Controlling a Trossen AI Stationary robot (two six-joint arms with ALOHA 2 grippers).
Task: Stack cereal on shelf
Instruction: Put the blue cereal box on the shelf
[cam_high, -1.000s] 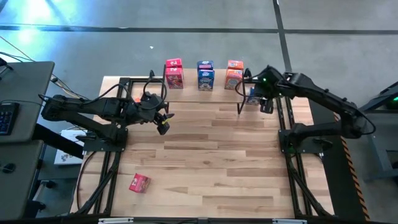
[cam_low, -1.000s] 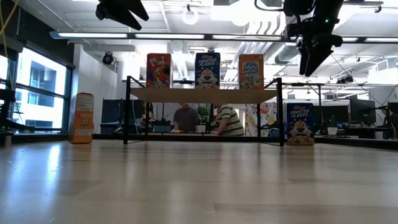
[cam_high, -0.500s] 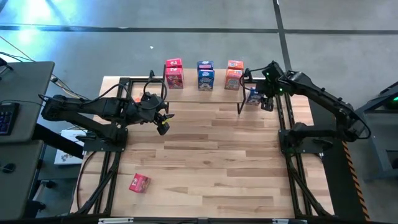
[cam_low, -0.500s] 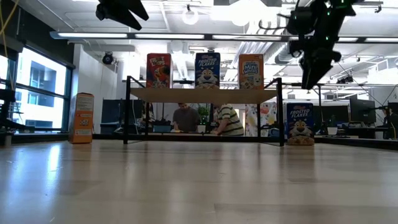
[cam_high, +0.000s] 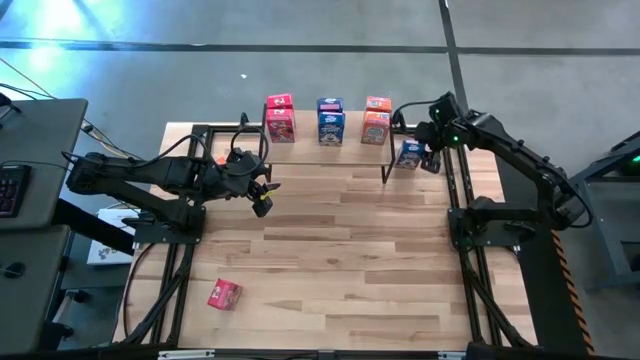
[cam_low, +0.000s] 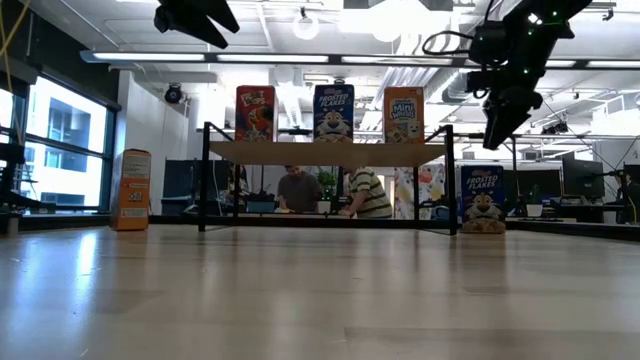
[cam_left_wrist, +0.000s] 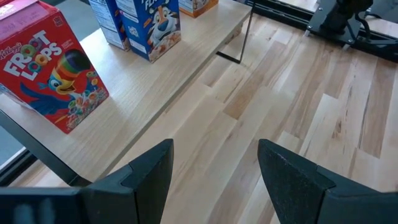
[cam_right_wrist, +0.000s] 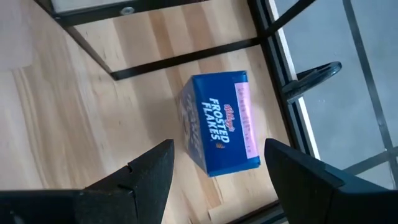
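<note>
- The right gripper (cam_right_wrist: 214, 171) hangs above a blue Frosted Flakes box (cam_right_wrist: 221, 121) with its fingers spread apart and nothing between them; the box shows in the gap, untouched.
- That blue box (cam_high: 409, 153) stands on the table (cam_high: 330, 250) just off the right end of the shelf (cam_high: 330, 148), close to the table's right edge (little room on that side, where black frame bars run).
- The left gripper (cam_left_wrist: 214, 168) hovers in front of the shelf's left end, fingers parted and empty, with bare boards ahead of it.
- On the shelf stand three pairs of boxes in a row, each pair one behind the other: two red Froot Loops boxes (cam_high: 280, 118), two blue boxes (cam_high: 331, 120) and two orange boxes (cam_high: 376, 120).
- An orange box (cam_low: 131, 190) stands on the table beyond the shelf's left end.
- A red box (cam_high: 224, 294) lies well in front of the shelf, near the table's front-left corner.
- In the low view, two people behind the shelf are partly hidden by its top.
</note>
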